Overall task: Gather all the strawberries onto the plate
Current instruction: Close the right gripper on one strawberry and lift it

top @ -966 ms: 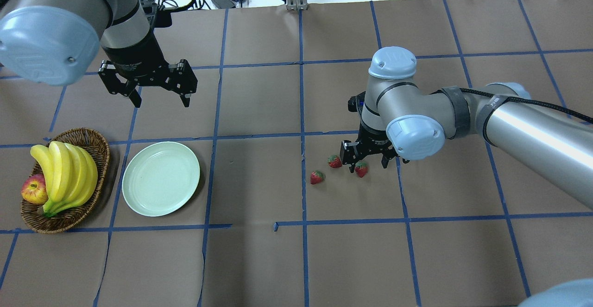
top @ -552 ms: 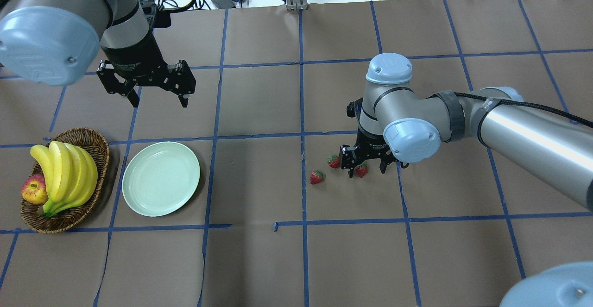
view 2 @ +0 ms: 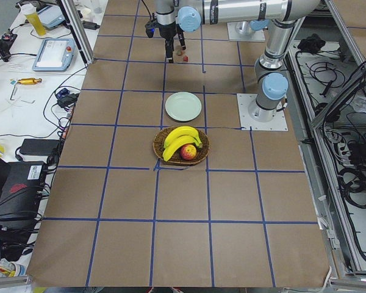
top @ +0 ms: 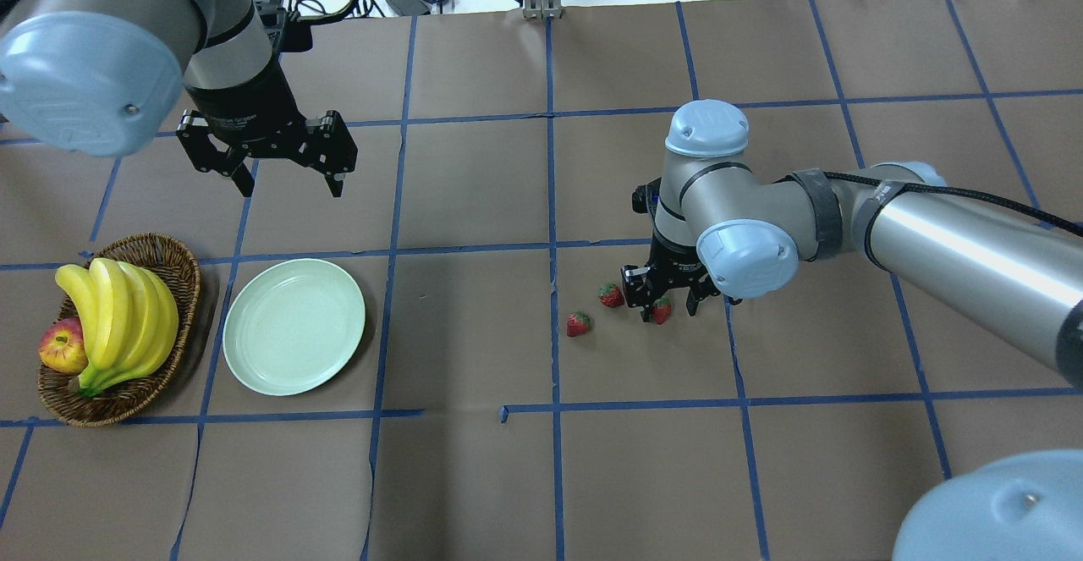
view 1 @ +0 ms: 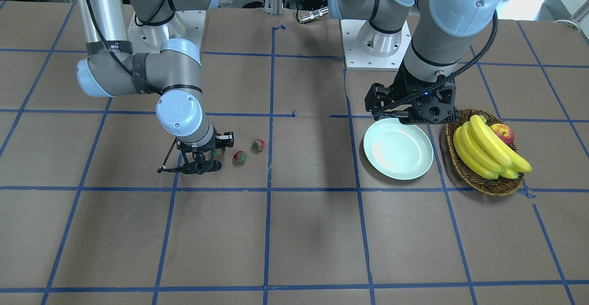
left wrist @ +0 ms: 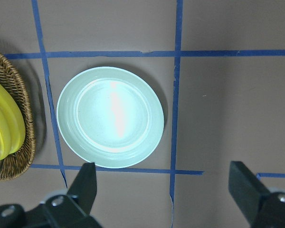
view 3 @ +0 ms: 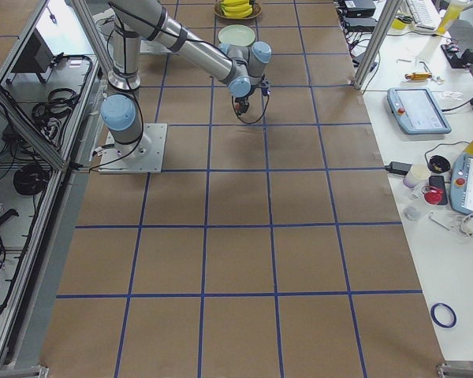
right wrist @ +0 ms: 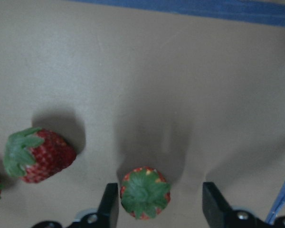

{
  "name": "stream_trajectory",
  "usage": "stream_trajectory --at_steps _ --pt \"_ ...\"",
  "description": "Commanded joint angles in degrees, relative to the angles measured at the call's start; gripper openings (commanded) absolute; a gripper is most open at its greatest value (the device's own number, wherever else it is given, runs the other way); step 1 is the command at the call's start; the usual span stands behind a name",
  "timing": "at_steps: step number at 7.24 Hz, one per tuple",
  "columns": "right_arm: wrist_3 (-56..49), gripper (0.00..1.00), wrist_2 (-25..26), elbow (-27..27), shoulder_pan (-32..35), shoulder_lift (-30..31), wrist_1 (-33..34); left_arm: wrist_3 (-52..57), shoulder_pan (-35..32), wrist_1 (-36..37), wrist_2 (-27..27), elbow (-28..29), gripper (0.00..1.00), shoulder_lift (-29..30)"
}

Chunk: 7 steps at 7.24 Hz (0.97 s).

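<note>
Lowering over the last second, the right gripper [top: 670, 307] now stands with narrower fingers on both sides of one strawberry [right wrist: 145, 192]. It is not closed yet and a gap remains, so I think the first grasp is near. I count three strawberries on the table [top: 474, 476], the other two [top: 611, 294] [top: 579, 323] just beside. The one plate [top: 294, 326] is empty, well apart. The left gripper [top: 292, 189] hangs open beyond it. One basket [top: 182, 261] holds one banana bunch [top: 118, 316] and one apple [top: 61, 348].
</note>
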<state>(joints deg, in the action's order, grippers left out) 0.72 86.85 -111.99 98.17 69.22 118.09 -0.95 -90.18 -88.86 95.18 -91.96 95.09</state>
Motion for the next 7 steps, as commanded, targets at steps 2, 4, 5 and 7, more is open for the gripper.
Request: stream_trajectory --at_steps 2,4,5,7 --pt "0.1 0.0 0.6 1.4 0.0 0.8 -0.2 3.1 3.1 -0.1 0.0 0.1 1.0 -0.3" --pt "-0.1 0.0 4.7 8.9 1.3 3.5 -6.1 3.2 3.7 0.0 0.0 0.1 1.0 -0.3" --pt "0.1 0.0 3.6 14.1 3.3 3.8 -8.7 3.3 4.7 0.1 -0.2 0.0 1.0 -0.3" --pt "7.2 0.0 -1.0 19.9 10.4 2.6 -10.6 3.3 4.8 0.1 -0.3 0.0 1.0 0.0"
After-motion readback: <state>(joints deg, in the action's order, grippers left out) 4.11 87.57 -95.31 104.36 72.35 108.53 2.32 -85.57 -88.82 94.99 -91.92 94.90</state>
